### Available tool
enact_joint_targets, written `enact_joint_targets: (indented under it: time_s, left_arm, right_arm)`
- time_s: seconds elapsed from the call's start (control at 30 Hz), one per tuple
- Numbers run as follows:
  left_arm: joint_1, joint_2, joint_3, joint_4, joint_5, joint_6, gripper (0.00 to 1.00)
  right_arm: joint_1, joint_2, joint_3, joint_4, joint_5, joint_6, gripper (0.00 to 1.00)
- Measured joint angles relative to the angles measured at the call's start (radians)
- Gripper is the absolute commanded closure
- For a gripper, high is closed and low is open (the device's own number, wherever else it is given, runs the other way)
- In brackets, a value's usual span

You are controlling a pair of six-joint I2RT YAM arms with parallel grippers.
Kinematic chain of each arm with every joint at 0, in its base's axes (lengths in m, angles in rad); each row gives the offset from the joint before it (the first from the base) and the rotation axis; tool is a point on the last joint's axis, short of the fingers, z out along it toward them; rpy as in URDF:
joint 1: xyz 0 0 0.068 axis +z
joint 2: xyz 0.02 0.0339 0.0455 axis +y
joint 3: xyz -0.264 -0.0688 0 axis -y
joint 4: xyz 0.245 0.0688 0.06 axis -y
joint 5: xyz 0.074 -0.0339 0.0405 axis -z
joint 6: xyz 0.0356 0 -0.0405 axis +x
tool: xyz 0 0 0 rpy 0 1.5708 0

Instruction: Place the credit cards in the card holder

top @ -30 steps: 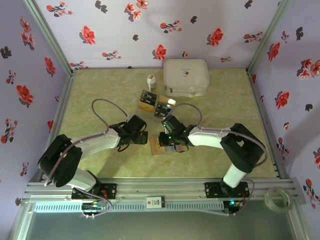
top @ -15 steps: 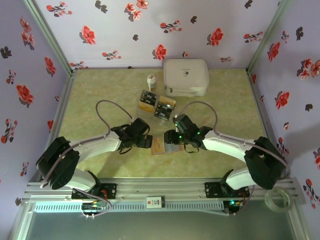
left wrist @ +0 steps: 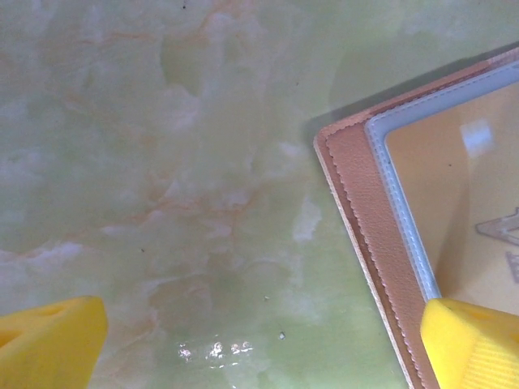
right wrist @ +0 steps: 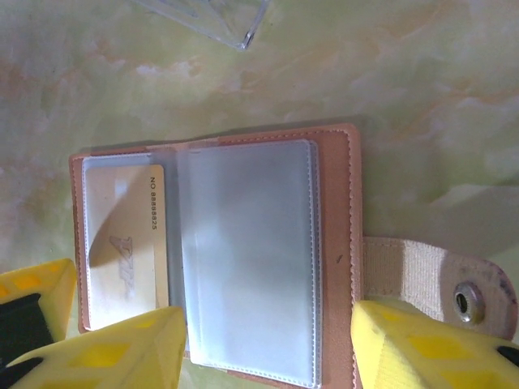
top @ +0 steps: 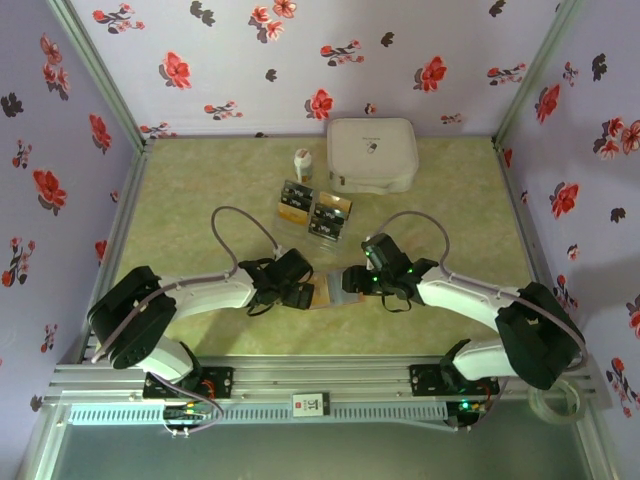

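The card holder [top: 325, 294] lies open and flat on the green table, between the two grippers. In the right wrist view the card holder [right wrist: 332, 243] shows clear grey sleeves, with one gold credit card [right wrist: 126, 243] in its left sleeve. My right gripper [right wrist: 268, 356] is open above its right leaf, holding nothing. My left gripper [left wrist: 259, 348] is open too, one yellow fingertip [left wrist: 474, 344] over the holder's brown corner [left wrist: 357, 186]. More credit cards [top: 312, 210], black and gold-orange, lie in a clear tray behind the holder. From above, the left gripper [top: 303, 290] and the right gripper [top: 352, 283] flank the holder.
A small white bottle [top: 302, 165] and a big white rounded case [top: 372, 155] stand at the back. The clear tray's corner [right wrist: 219, 20] lies just beyond the holder. The holder's strap with a snap [right wrist: 438, 284] sticks out on its right. A tape roll [top: 553, 397] lies outside the frame.
The right gripper has opened and drawn back to the right, still over the holder. The left gripper has moved right and nearer, up to the holder's left edge.
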Motion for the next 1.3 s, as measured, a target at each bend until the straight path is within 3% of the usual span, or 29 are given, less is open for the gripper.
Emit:
enact_joint_targets:
  time_s: [0.4, 0.83, 1.3]
  left_arm:
    - [-0.008, 0.037, 0.000, 0.010, -0.011, -0.013, 0.00]
    - [-0.013, 0.039, 0.000, 0.012, -0.019, -0.023, 0.00]
    - [-0.014, 0.042, 0.000, 0.015, -0.022, -0.023, 0.00]
  right_arm:
    - [0.000, 0.005, -0.003, 0.013, -0.036, 0.000, 0.44]
    - [0.000, 0.109, -0.002, 0.052, -0.037, -0.002, 0.45]
    - [0.022, 0.140, 0.026, 0.068, -0.043, -0.001, 0.52]
